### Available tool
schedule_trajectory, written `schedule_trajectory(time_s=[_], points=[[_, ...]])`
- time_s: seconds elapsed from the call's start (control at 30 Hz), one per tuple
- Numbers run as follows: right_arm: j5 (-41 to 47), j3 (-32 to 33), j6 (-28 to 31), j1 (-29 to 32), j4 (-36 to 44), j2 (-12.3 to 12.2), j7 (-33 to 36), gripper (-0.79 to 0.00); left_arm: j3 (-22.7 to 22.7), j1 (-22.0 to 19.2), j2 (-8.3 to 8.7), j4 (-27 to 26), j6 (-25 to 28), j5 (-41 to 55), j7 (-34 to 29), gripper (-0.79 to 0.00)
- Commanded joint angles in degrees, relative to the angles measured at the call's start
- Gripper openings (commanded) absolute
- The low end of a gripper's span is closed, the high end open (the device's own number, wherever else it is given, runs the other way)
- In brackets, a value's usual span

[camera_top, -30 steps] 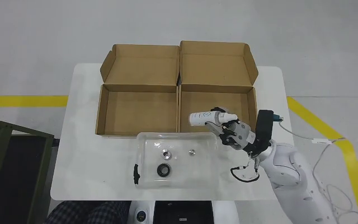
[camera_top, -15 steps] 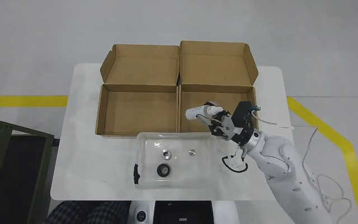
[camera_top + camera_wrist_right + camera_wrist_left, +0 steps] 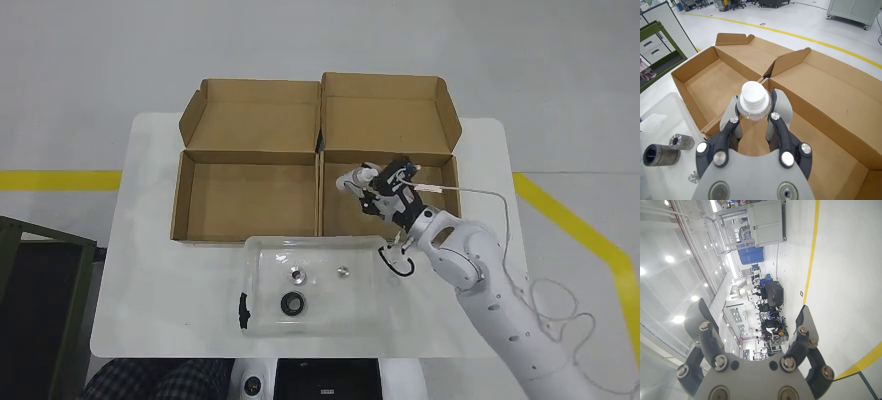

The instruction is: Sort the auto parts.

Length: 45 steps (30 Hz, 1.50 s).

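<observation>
Right gripper [image 3: 755, 103] grips bottle [image 3: 754, 116], wrist shows white cap [image 3: 753, 91], perhaps above right box [image 3: 335, 215]

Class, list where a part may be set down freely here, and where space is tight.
Free: the floor of the left box, and the table strip left of the clear tray. Crowded: the tray's middle, with metal parts, and the right box, where the right gripper holds the bottle over it.
</observation>
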State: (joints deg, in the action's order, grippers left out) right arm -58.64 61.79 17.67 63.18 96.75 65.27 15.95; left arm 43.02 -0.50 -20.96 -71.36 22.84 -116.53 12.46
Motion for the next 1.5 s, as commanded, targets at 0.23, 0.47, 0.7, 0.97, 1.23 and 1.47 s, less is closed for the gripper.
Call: schedule_trajectory(time_s=[0.23,0.47,0.7,0.97,1.23,1.47], points=[[-0.77,-4.82,-3.25,-6.36,-6.30,1.85,3.41,-0.785,0.00,0.00,0.00,0.00,0.00,0.00,0.00,0.000],[-1.76,-6.71,-4.89,-8.78,-8.96,2.81,6.05,-0.785,0.00,0.00,0.00,0.00,0.00,0.00,0.00,0.000],[-1.60,-7.82,-5.47,-10.22,-11.49,3.61,7.41,-0.570,0.00,0.00,0.00,0.00,0.00,0.00,0.00,0.000],[-2.94,-8.11,-6.64,-10.37,-10.80,4.13,8.35,0.000,0.00,0.00,0.00,0.00,0.00,0.00,0.00,0.000],[-6.47,-4.12,-5.37,-4.77,1.03,2.84,11.39,0.000,0.00,0.00,0.00,0.00,0.00,0.00,0.00,0.000],[-9.82,-1.44,-0.31,2.72,12.90,1.40,15.18,0.000,0.00,0.00,0.00,0.00,0.00,0.00,0.00,0.000]])
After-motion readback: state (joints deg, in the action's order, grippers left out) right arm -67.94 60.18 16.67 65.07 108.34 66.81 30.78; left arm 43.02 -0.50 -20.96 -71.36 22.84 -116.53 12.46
